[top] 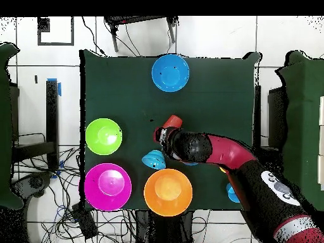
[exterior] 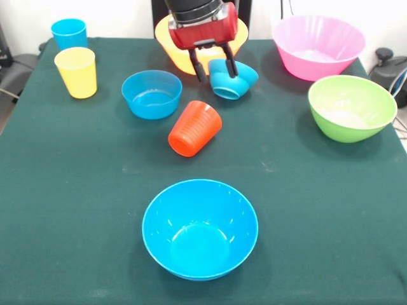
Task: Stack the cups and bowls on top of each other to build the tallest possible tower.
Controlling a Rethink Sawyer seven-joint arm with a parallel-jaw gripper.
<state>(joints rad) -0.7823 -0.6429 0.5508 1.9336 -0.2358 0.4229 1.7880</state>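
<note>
My gripper (exterior: 216, 68) hangs open at the table's far middle. Its right finger (exterior: 232, 66) lies across a small blue bowl (exterior: 234, 81) that is tipped on its side; the left finger stands just beside it. That bowl also shows in the overhead view (top: 152, 159). An orange-red ribbed cup (exterior: 194, 128) lies on its side in front. Another small blue bowl (exterior: 151, 94) stands upright to the left. A medium blue bowl (exterior: 200, 227) is near the front. The sky blue cup (exterior: 68, 32) and yellow cup (exterior: 76, 71) stand at the far left. No stack shows.
A yellow-orange bowl (exterior: 175, 47) stands behind the gripper. A pink bowl (exterior: 318, 46) and a green bowl (exterior: 351, 107) stand apart at the right. The table's green cloth (exterior: 76, 190) runs to all edges. Cables lie on the floor (top: 63, 190) in the overhead view.
</note>
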